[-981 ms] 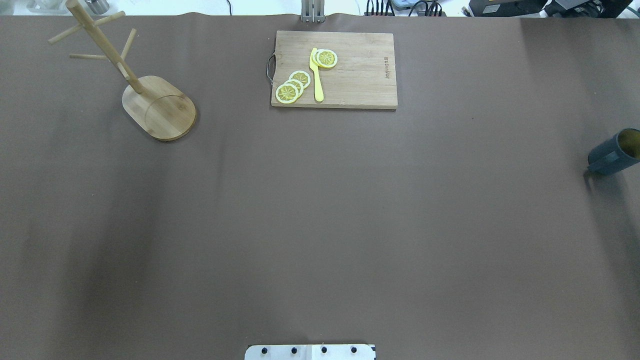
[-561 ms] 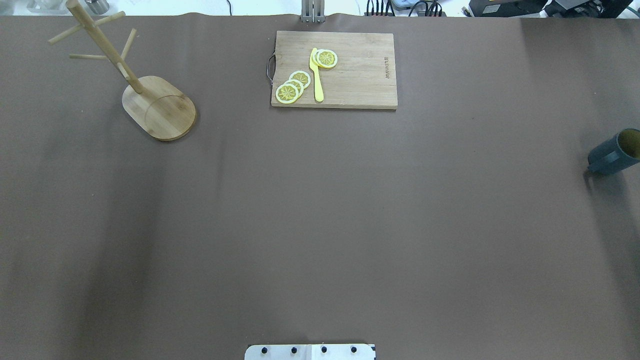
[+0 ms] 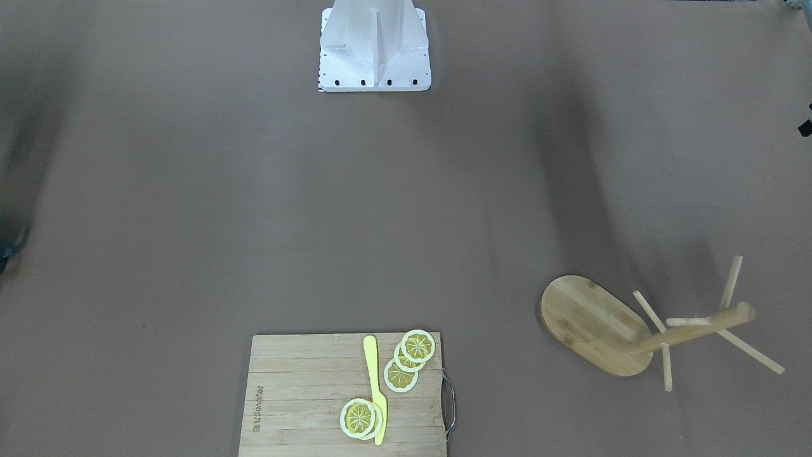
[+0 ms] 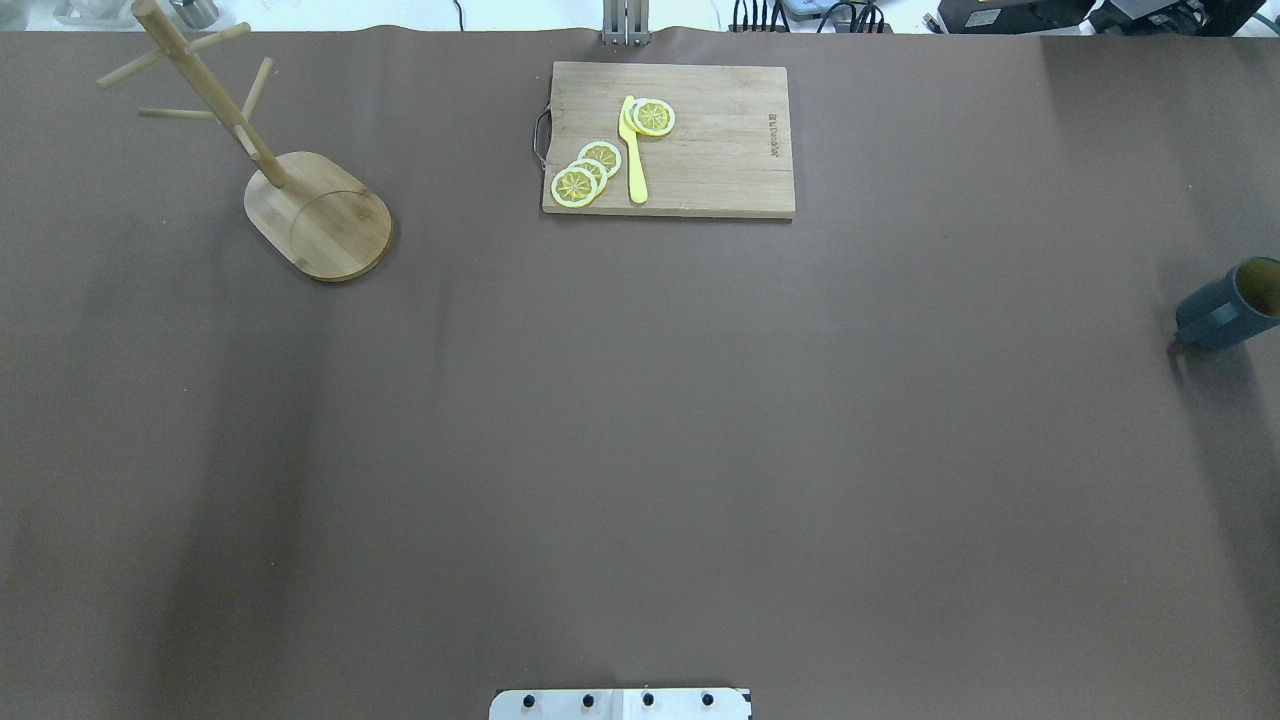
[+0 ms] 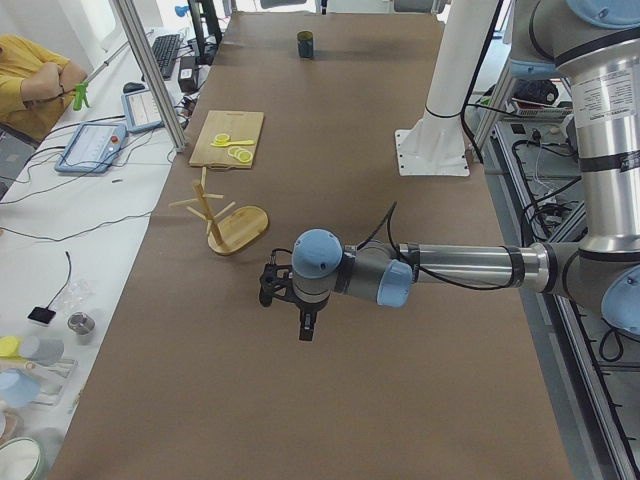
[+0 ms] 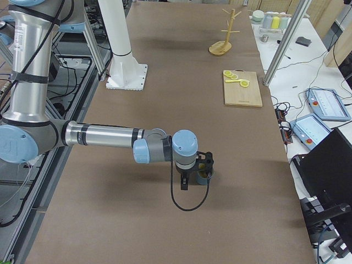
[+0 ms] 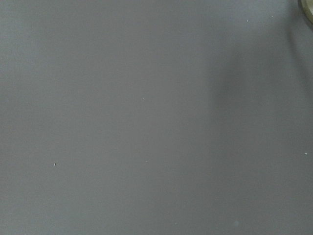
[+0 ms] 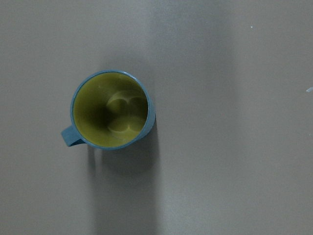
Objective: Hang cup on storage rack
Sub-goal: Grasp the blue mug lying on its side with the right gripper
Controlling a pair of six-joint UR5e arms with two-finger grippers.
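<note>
The dark slate-blue cup [image 4: 1226, 308] stands upright at the table's far right edge, handle toward the middle. The right wrist view looks straight down into its yellowish inside [image 8: 110, 108], handle at the lower left. The right gripper [image 6: 197, 175] hangs just above and beside the cup [image 6: 204, 176]; I cannot tell if it is open. The bamboo storage rack [image 4: 318, 215] stands at the far left, pegs bare; it also shows in the front view [image 3: 593, 324]. The left gripper [image 5: 290, 300] hovers over bare table near the rack [image 5: 238, 228]; its state cannot be told.
A wooden cutting board [image 4: 710, 160] with lemon slices [image 4: 585, 172] and a yellow knife [image 4: 633, 150] lies at the far middle. The robot's white base [image 3: 374, 51] stands at the near edge. The left wrist view shows brown table cover and the edge of the rack's base at the top right corner.
The cup, the rack and the board have not moved. Only the soft shadows on the table cover shift slightly.
</note>
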